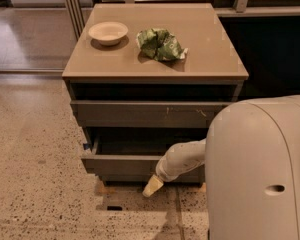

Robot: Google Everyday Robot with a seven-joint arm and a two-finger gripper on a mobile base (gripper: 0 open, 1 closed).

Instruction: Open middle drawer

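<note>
- What place is this?
- Maybe an office or a lab. Shiny speckled floor (35, 184) at lower left, metal posts (72, 6) up top, and a robot's gripper (152, 186) low in the middle.

On the surface (210, 59), near the top of the frame, the bowl (108, 32) sits left of the crumpled bag (160, 44). Lower down, the middle drawer (125, 165) sticks out. The claw (152, 186) hangs just before its front, low centre.

You're seeing a pale bowl (108, 32) sitting on the tan cabinet top (205, 59), toward its far left. A crumpled green bag (160, 44) is lying near it, to its right. Speckled flooring (35, 184) is showing below.
</note>
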